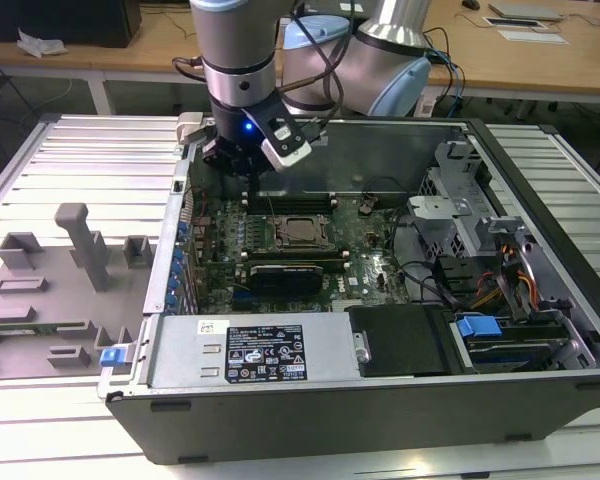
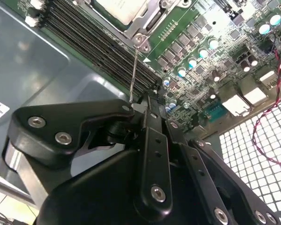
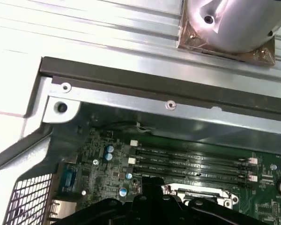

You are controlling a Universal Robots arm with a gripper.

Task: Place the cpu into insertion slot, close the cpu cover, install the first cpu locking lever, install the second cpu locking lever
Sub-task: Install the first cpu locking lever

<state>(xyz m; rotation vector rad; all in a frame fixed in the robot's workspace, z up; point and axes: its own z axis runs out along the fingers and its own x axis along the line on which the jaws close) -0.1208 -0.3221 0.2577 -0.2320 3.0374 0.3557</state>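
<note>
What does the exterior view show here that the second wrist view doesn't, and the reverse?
Exterior view: the whole open computer case, its power supply, and a grey fixture tray on the exterior view's left. Second wrist view: a thin locking lever running from the insertion slot's corner to beside the gripper. Both: the cpu seated in that slot, memory slots, green board.

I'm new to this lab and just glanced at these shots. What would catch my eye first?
The open computer case on the slatted table, with the arm's tool hanging over its green board by the memory slots. Close by, the silvery cpu sits in the insertion slot.
</note>
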